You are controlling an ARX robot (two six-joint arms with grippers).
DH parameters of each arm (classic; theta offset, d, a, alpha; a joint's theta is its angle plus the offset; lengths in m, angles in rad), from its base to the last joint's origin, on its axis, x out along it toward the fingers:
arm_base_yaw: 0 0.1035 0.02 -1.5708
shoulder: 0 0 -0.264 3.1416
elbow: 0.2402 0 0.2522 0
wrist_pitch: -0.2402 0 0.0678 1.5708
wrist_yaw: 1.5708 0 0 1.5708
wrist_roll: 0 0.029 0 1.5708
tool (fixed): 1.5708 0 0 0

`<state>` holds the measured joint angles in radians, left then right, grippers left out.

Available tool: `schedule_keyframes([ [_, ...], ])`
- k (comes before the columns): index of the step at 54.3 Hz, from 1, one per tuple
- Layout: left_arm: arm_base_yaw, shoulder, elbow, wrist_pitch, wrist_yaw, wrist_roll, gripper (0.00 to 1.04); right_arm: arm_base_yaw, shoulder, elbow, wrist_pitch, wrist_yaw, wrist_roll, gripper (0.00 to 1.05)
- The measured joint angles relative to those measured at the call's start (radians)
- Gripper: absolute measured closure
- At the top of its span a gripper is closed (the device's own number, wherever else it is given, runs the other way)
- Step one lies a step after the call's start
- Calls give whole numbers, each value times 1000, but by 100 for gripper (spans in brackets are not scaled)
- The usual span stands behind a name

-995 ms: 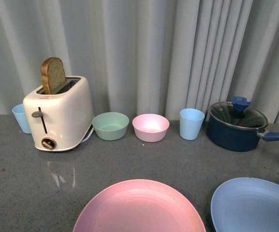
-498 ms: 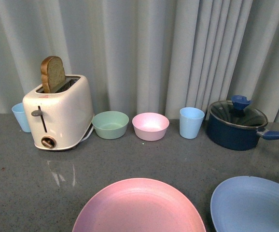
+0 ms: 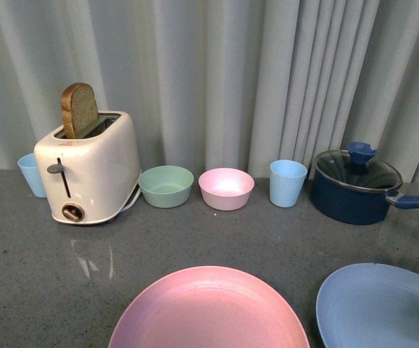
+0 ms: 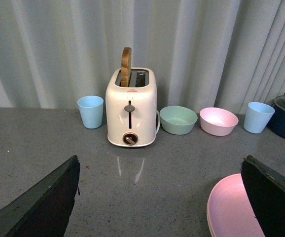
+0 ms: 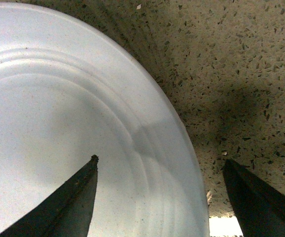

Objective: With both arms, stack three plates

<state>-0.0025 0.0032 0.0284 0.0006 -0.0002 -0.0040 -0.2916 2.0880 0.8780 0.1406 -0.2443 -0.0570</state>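
The pink plate (image 3: 209, 308) lies at the near edge of the grey counter, centre, and the light blue plate (image 3: 380, 304) lies to its right. No arm shows in the front view. My left gripper (image 4: 160, 165) is open above bare counter, its one finger just over the pink plate's (image 4: 231, 210) rim. In the right wrist view my right gripper (image 5: 160, 165) hangs open straddling the rim of the light blue plate (image 5: 58, 123), one finger over the plate, the other over the counter. The beige plate is out of view.
Along the curtain stand a cream toaster (image 3: 90, 174) with a slice of bread, a light blue cup (image 3: 30, 174) behind it, a green bowl (image 3: 166, 187), a pink bowl (image 3: 226, 190), another blue cup (image 3: 288, 183) and a dark blue lidded saucepan (image 3: 358, 187).
The front view has shifted slightly; everything on the counter sits a little higher in the picture. Nothing was grasped or moved.
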Motion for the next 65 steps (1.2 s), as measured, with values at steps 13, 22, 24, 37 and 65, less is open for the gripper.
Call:
schedule_keyframes([
  [13,0,0,0,0,0,0,7,-20,-3,-33,26,-16,4,82],
  [22,0,0,0,0,0,0,7,-77,-56,-85,25,-77,-6,102],
  [24,0,0,0,0,0,0,7,-90,-77,-96,22,-80,-8,102],
  [37,0,0,0,0,0,0,7,-196,-250,-132,-46,-142,-58,102],
  [65,0,0,0,0,0,0,7,180,-510,-257,79,-256,127,102],
])
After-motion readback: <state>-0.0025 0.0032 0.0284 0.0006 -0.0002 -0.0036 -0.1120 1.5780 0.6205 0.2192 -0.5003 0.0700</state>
